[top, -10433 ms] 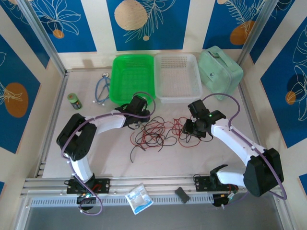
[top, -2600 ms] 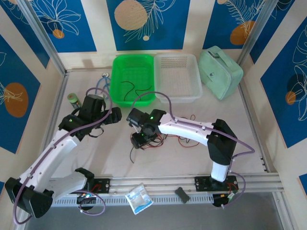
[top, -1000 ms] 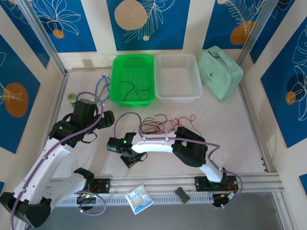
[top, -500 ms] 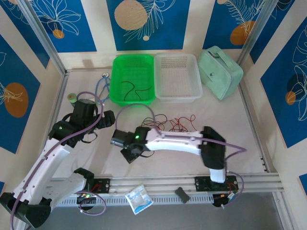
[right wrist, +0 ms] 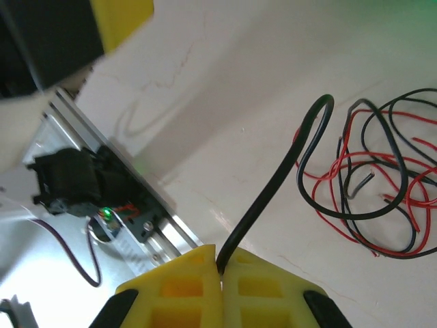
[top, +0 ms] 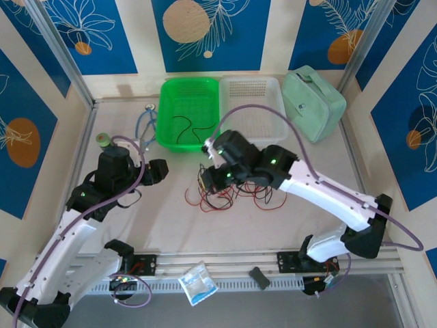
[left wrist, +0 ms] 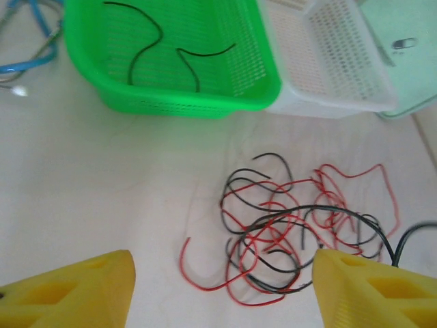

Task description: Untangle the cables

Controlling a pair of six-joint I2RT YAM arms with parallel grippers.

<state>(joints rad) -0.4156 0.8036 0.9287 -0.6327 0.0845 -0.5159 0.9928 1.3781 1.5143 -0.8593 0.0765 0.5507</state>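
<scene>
Right gripper [right wrist: 220, 273]: fingers pressed together and clamped on one black cable [right wrist: 273, 191]. From the clamp point the black cable runs forward from the fingertips, bends over in a hook and drops into the cables [right wrist: 382, 198]. These form a loose heap of red and black strands on the table, ahead of the fingers and to their right.

Left gripper [left wrist: 222, 294]: fingers [left wrist: 68, 287] wide apart, nothing between them (no strand in contact). The cables lie just ahead of the gap, nearer the right finger. Farther ahead stands a green basket [left wrist: 171, 102] with black strands [left wrist: 184, 51] inside. A white basket [left wrist: 328, 55] sits directly against its right side.
</scene>
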